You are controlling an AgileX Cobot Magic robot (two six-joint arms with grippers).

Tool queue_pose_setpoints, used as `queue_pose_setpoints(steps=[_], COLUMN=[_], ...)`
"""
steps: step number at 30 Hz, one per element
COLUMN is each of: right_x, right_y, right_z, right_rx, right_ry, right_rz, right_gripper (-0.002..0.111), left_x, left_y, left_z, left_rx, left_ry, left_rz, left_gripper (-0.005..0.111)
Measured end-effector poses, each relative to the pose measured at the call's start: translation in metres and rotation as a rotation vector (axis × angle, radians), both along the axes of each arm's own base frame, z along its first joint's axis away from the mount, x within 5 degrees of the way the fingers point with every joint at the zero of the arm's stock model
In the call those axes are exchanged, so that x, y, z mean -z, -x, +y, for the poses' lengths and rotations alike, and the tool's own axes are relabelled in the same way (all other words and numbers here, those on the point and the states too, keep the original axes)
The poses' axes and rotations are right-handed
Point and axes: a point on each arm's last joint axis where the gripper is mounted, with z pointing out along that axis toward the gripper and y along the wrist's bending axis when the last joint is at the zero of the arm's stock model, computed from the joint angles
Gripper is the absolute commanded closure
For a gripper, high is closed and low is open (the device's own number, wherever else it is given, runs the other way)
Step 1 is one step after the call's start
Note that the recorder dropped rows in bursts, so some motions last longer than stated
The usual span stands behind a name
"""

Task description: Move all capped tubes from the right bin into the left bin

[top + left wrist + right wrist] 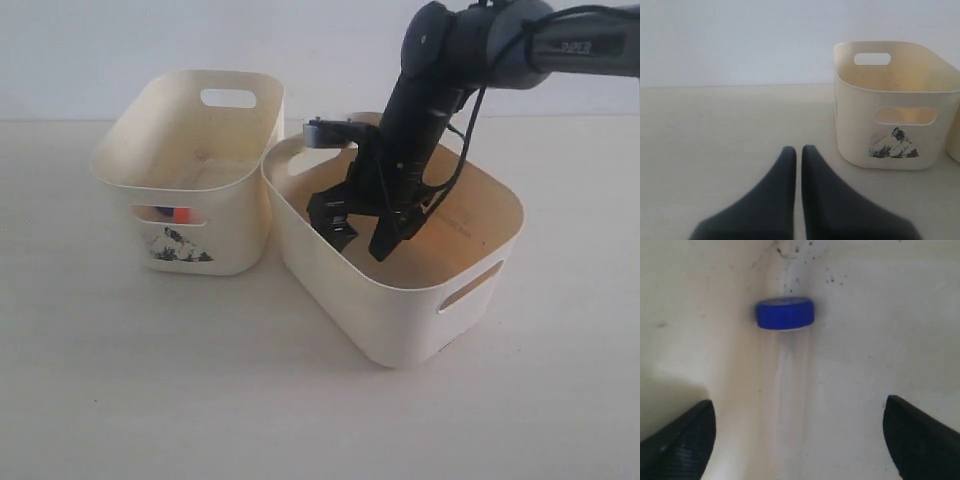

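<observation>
A capped tube with a dark blue cap [785, 313] lies on the floor of the right bin [890, 315], its clear body running back between my right fingers. My right gripper [799, 405] hangs just above it, open wide, touching nothing. In the exterior view this gripper [362, 238] reaches down inside the wide right bin [390, 320]. The narrow left bin [225, 245] with the picture sticker stands beside it; an orange-red cap [181, 214] shows through its front slot. My left gripper [799, 150] rests shut and empty over the table, short of the left bin [860, 125].
The two bins stand touching on a pale tabletop [150, 380]. A white wall [100, 50] runs behind them. The right arm [470, 50] comes in from the upper right, over the right bin's far rim.
</observation>
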Motion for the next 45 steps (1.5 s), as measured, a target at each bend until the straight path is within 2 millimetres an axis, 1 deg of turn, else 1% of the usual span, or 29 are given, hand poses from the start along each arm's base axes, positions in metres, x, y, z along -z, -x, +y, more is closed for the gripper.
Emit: queue_pose_setpoints(steps=[4, 6, 8, 10, 11, 13, 15, 17, 18, 19, 23, 24, 27, 29, 35, 37, 42, 45], right_x=[0.025, 0.027, 0.031, 0.034, 0.036, 0.035, 0.034, 0.033, 0.035, 0.043, 0.033, 0.024, -0.017, -0.032, -0.036, -0.041, -0.075, -0.083], right_y=[-0.002, -0.003, -0.004, -0.005, -0.005, -0.004, -0.003, -0.002, -0.004, -0.005, -0.012, -0.016, -0.020, -0.019, -0.019, -0.018, -0.010, -0.008], right_z=[0.001, -0.001, -0.001, -0.003, -0.003, 0.000, 0.001, 0.003, -0.001, -0.003, -0.002, -0.003, -0.007, -0.009, -0.010, -0.010, -0.006, -0.004], right_rx=[0.002, 0.005, 0.013, 0.029, 0.040, 0.059, 0.065, 0.063, 0.050, 0.041, 0.008, 0.001, -0.008, -0.011, -0.011, -0.010, -0.006, -0.014], right_ry=[0.016, 0.014, 0.023, 0.044, 0.043, 0.018, 0.001, -0.008, 0.039, 0.065, 0.101, 0.118, 0.135, 0.143, 0.148, 0.144, 0.049, 0.017], right_rz=[0.043, 0.051, 0.060, 0.064, 0.074, 0.104, 0.118, 0.130, 0.099, 0.105, 0.047, -0.004, -0.127, -0.169, -0.178, -0.190, -0.241, -0.254], right_gripper=[0.024, 0.029, 0.042, 0.062, 0.070, 0.090, 0.108, 0.108, 0.108, 0.108, 0.108, 0.108, 0.108, 0.108, 0.108, 0.108, 0.108, 0.108], left_x=[0.000, 0.000, 0.000, 0.000, 0.000, 0.000, 0.000, 0.000, 0.000, 0.000, 0.000, 0.000, 0.000, 0.000, 0.000, 0.000, 0.000, 0.000], left_y=[0.000, 0.000, 0.000, 0.000, 0.000, 0.000, 0.000, 0.000, 0.000, 0.000, 0.000, 0.000, 0.000, 0.000, 0.000, 0.000, 0.000, 0.000], left_z=[0.000, 0.000, 0.000, 0.000, 0.000, 0.000, 0.000, 0.000, 0.000, 0.000, 0.000, 0.000, 0.000, 0.000, 0.000, 0.000, 0.000, 0.000], left_rx=[0.000, 0.000, 0.000, 0.000, 0.000, 0.000, 0.000, 0.000, 0.000, 0.000, 0.000, 0.000, 0.000, 0.000, 0.000, 0.000, 0.000, 0.000], left_ry=[0.000, 0.000, 0.000, 0.000, 0.000, 0.000, 0.000, 0.000, 0.000, 0.000, 0.000, 0.000, 0.000, 0.000, 0.000, 0.000, 0.000, 0.000], left_rz=[0.000, 0.000, 0.000, 0.000, 0.000, 0.000, 0.000, 0.000, 0.000, 0.000, 0.000, 0.000, 0.000, 0.000, 0.000, 0.000, 0.000, 0.000], left_gripper=[0.102, 0.102, 0.102, 0.102, 0.102, 0.102, 0.102, 0.102, 0.102, 0.102, 0.102, 0.102, 0.102, 0.102, 0.102, 0.102, 0.102, 0.102])
